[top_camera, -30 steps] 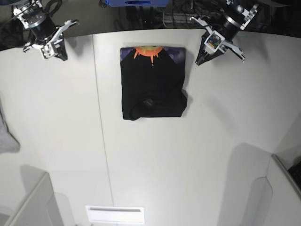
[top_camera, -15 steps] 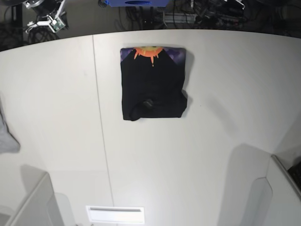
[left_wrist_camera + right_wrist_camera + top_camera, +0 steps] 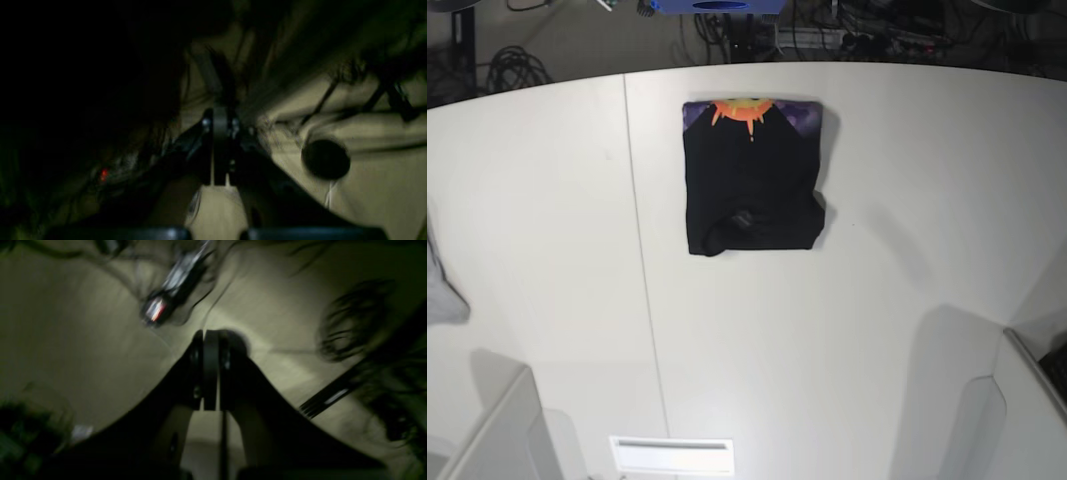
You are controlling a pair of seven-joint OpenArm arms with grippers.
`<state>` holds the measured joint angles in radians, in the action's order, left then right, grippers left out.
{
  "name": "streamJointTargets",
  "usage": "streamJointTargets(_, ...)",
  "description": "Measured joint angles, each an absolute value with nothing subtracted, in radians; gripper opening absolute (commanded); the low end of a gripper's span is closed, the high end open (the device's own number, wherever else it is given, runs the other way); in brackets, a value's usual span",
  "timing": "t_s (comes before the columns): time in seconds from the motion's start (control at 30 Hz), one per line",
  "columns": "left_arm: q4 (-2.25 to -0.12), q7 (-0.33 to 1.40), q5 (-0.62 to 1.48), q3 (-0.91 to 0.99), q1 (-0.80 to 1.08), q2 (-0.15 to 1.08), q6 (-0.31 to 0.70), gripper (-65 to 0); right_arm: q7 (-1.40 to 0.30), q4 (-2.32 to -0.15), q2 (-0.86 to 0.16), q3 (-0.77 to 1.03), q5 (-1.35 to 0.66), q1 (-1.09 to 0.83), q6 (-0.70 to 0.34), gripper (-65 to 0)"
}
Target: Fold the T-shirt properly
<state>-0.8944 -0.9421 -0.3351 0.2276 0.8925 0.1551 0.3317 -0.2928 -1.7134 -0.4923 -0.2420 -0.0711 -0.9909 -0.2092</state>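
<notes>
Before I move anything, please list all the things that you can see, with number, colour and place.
T-shirt: 1, black with orange and purple print, folded on the table
grey cloth: 1, grey, table's left edge in the base view
table: 1, white, under both
cable coil: 1, dark, beyond the table, upper left of the base view
left claw: 1, dark, shut, away from the T-shirt
right claw: 1, dark, shut, likewise away

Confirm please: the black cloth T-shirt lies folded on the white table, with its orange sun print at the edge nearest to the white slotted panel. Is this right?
Not quite: in the base view, the orange sun print is at the black cloth T-shirt's edge farthest from the white slotted panel.
</notes>
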Motion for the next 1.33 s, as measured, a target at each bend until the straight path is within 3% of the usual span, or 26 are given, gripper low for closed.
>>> streamJointTargets(0.17,-0.554,-1.054,-0.332,0.232,0.75,0.166,0.321,-65.0,-0.283,-1.423,-0.39,-0.341,-0.064,-0.875,-0.204,-65.0)
streamJointTargets(0.3,-0.293,-1.166,-0.332,0.227,0.632,0.177,0.325,-65.0,-0.142,-1.166,-0.314,-0.377,-0.071,-0.776,-0.207,-65.0)
streamJointTargets(0.47,-0.151,-1.172,-0.321,0.168,0.529,0.196,0.324,-65.0,-0.009,-0.796,-0.246,-0.379,-0.067,-0.652,-0.203,-65.0)
streamJointTargets(0.57,-0.146,-1.073,-0.326,0.085,0.495,0.192,0.324,-65.0,0.107,-0.527,-0.208,-0.378,-0.07,-0.534,-0.205,-65.0)
streamJointTargets(0.73,-0.139,-0.752,-0.333,0.022,0.405,0.186,0.323,-65.0,0.241,-0.192,-0.157,-0.377,-0.073,-0.354,-0.203,-65.0)
streamJointTargets(0.87,-0.142,-0.598,-0.325,0.023,0.323,0.186,0.321,-65.0,0.264,-0.164,-0.125,-0.372,-0.073,-0.327,-0.203,-65.0)
streamJointTargets(1.03,-0.142,-0.575,-0.326,0.023,0.322,0.186,0.321,-65.0,0.263,-0.163,-0.07,-0.373,-0.163,-0.321,-0.212,-65.0)
streamJointTargets(1.33,-0.142,-0.572,-0.329,0.023,0.32,0.187,0.321,-65.0,0.269,-0.163,-0.087,-0.373,-0.187,-0.298,-0.207,-65.0)
